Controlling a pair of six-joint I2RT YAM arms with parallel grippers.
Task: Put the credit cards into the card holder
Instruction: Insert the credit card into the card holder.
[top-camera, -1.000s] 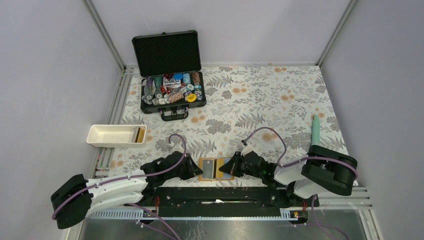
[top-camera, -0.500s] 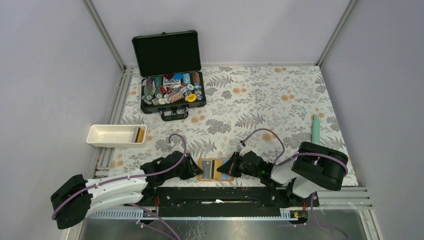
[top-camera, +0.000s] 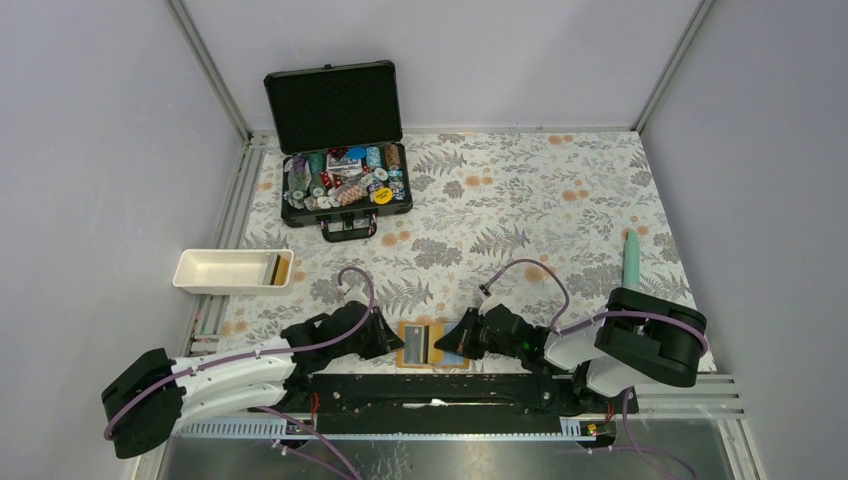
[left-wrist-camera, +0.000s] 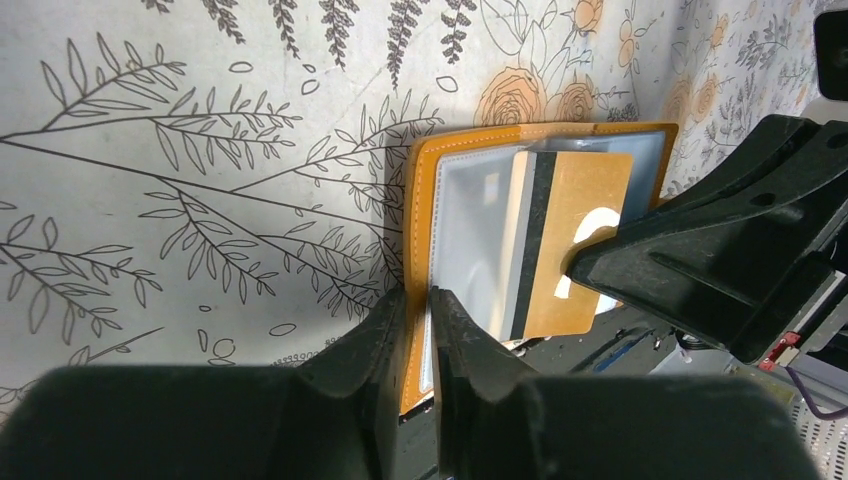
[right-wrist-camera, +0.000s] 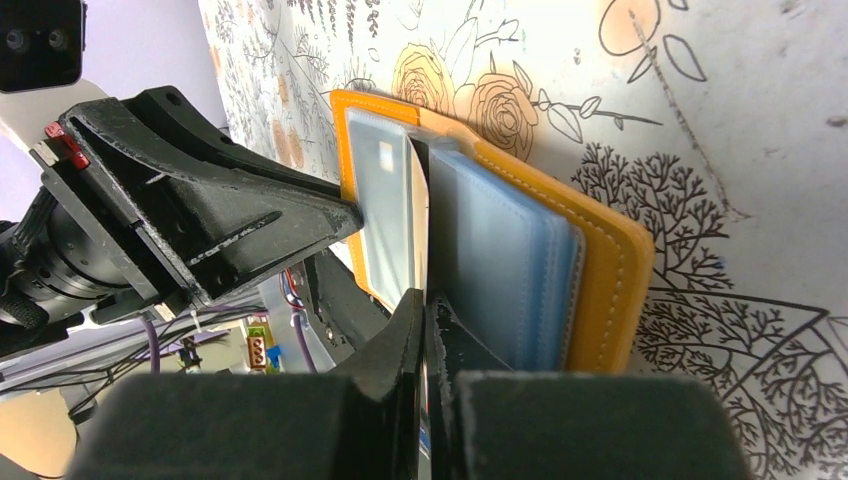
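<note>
Overhead: one card holder (top-camera: 432, 343) open on floral surface (top-camera: 560, 200), between two claws. Left wrist alone: left claw (left-wrist-camera: 420, 305) clamped on holder's left edge; one credit card (left-wrist-camera: 560, 200), tan face, black stripe, over sleeve. Right wrist: right claw (right-wrist-camera: 425, 305) pinched tight on card, edge-on only.

Robot lab enclosure: bare grey panel walls (top-camera: 90, 150), aluminium frame posts (top-camera: 207, 65).

Even, bright, soft overhead light; wrist views sharp beyond blurred near foregrounds.
</note>
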